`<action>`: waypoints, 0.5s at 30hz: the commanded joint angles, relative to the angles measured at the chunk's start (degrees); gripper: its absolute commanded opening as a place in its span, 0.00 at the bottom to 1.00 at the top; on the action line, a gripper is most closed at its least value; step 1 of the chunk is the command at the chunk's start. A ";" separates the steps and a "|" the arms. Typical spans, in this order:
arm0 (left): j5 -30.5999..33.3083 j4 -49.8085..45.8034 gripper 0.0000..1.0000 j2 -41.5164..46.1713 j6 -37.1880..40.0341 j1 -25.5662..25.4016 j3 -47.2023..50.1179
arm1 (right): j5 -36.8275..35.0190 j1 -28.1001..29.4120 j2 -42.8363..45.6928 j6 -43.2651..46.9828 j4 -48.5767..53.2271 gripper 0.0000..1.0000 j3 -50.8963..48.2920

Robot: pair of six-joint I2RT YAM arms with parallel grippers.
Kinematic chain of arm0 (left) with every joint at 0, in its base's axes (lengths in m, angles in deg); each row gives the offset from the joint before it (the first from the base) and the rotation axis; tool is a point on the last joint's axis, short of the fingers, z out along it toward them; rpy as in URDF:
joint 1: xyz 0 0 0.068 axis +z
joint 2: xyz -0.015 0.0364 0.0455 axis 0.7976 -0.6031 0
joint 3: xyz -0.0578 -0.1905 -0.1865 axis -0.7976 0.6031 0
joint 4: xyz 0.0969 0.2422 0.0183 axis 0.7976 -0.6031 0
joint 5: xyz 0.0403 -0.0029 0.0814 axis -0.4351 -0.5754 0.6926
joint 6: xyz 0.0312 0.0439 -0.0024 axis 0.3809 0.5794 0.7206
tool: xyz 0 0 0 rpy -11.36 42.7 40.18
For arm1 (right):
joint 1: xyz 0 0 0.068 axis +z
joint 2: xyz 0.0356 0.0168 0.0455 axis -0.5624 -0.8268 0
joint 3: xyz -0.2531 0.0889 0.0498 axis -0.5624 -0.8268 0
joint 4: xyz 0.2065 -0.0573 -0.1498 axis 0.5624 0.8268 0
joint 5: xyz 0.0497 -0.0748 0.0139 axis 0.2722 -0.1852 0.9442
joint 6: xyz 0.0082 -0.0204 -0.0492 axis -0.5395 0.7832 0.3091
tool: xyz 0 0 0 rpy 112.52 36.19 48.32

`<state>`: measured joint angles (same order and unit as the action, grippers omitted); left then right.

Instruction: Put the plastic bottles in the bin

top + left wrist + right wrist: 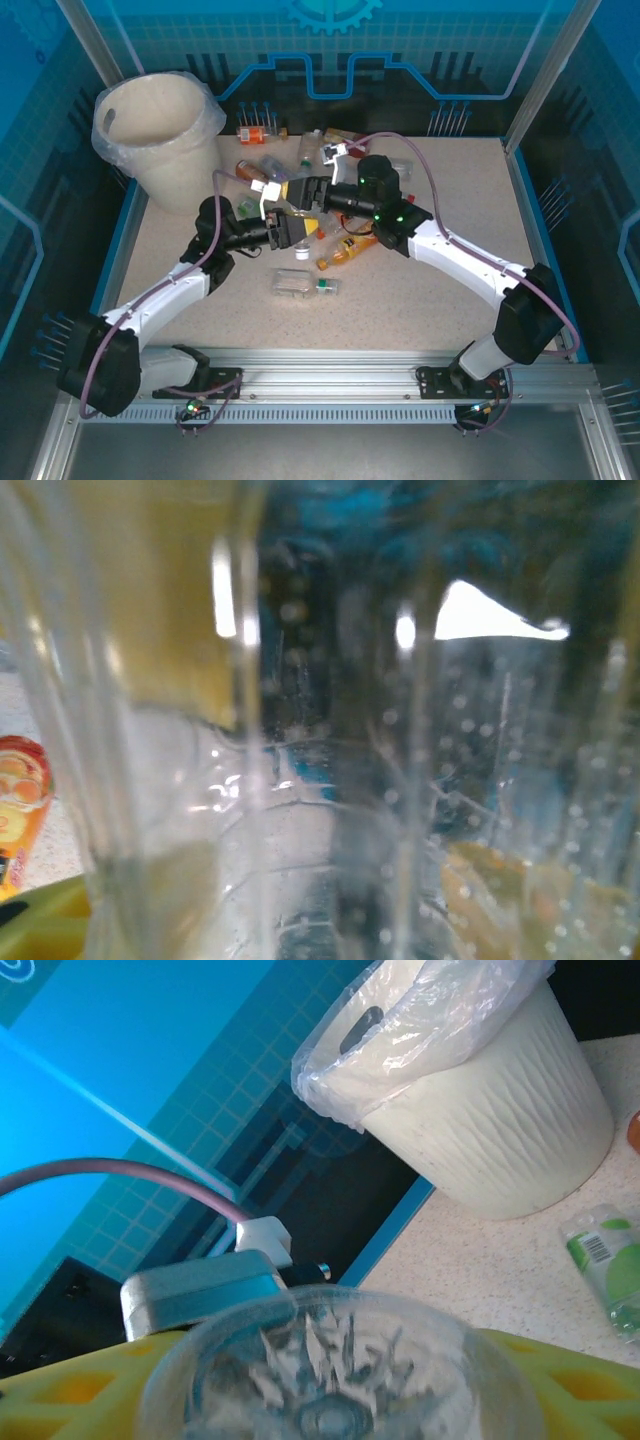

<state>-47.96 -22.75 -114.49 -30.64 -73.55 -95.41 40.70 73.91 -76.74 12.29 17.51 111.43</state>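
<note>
At the table's centre, a clear bottle is sitting between the two grippers, its white-capped end seeming to point toward six o'clock and its base toward twelve. The right gripper is reaching in from four o'clock. Its wrist view is showing the ribbed base lying between the yellow fingers; whether they are clamping it or only cradling it, I cannot tell. The left gripper is reaching in from nine o'clock of the bottle, so close that clear plastic is blurring across its lens, and its grip I cannot tell either.

The bin is standing at ten o'clock, well off the bottle's long axis and on the left arm's side, so the left arm is looking like the nearer carrier.

Other bottles are lying around: an orange bottle at five o'clock, a flattened clear bottle at six, a green-labelled bottle at about nine, and a far cluster at twelve. An orange-brown bottle and the green-labelled one are lying on the way to the bin; its tall, bag-draped rim is what the carry is likely having to clear.
</note>
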 commanded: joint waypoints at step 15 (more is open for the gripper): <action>75.57 -37.54 0.48 5.94 30.62 3.45 -21.56 | -14.92 -4.15 9.12 12.23 16.55 1.00 -0.92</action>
<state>9.24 -59.16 -107.16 -8.11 -72.35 -111.19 31.46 70.96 -71.34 21.28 30.69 112.87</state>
